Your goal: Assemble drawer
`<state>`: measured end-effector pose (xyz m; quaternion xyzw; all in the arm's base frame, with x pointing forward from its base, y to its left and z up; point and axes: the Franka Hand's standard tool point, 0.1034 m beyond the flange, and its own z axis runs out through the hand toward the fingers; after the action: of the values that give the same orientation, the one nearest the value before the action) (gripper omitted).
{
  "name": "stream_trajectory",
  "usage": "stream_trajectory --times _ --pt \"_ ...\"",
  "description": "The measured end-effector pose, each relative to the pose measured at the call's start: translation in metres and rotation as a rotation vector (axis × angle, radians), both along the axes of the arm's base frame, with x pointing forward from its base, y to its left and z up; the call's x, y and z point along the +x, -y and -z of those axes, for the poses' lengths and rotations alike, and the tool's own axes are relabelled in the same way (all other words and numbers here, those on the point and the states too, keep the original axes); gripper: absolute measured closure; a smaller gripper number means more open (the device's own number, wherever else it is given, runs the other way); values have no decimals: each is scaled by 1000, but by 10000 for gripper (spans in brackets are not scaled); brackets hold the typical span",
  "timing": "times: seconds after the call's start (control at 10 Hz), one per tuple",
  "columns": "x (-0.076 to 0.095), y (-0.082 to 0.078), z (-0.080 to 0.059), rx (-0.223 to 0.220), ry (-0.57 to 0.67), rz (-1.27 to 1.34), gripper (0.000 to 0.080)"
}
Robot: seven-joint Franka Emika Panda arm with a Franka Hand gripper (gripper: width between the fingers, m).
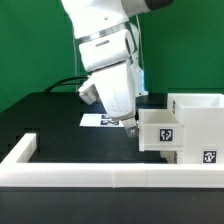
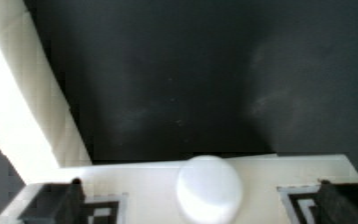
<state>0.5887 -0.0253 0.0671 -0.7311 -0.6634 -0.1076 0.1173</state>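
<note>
Drawer housing (image 1: 200,125), a tall white box with square tags on its faces, stands at the bench edge on the exterior view's right, close against the long low white border wall (image 1: 100,178) that runs along the near edge. One small tray (image 1: 160,130) juts from the housing's side towards the middle of the bench, apparently part-way into a slot; a second tray cannot be made out with certainty.

Just beside that tray's outer end the gripper (image 1: 130,124) hangs low over the black bench (image 1: 50,120), fingers pointing down. Its jaws are apart: the exterior view shows only a dark tip, but the wrist view shows dark finger shapes (image 2: 51,205) at the picture's edge with a pale, blurred rounded form (image 2: 211,185) between them that I cannot identify.

Behind the arm, the marker board (image 1: 98,121) lies flat on the bench.

Judging by this placement, the gripper sits at the tray's free end so that it can press the tray home into the housing, with the wall likely bracing the housing against the push.
</note>
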Motion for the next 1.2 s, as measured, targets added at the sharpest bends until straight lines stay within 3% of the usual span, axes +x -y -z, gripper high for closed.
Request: stream_trajectory --times 0.5,0.6,0.8,1.2 --pt "0 -1 2 4 4 -21 150" --pt "0 -8 2 7 6 -33 150" --pt "2 -23 5 -34 14 -126 150" --pt "2 -19 6 -34 12 -119 150"
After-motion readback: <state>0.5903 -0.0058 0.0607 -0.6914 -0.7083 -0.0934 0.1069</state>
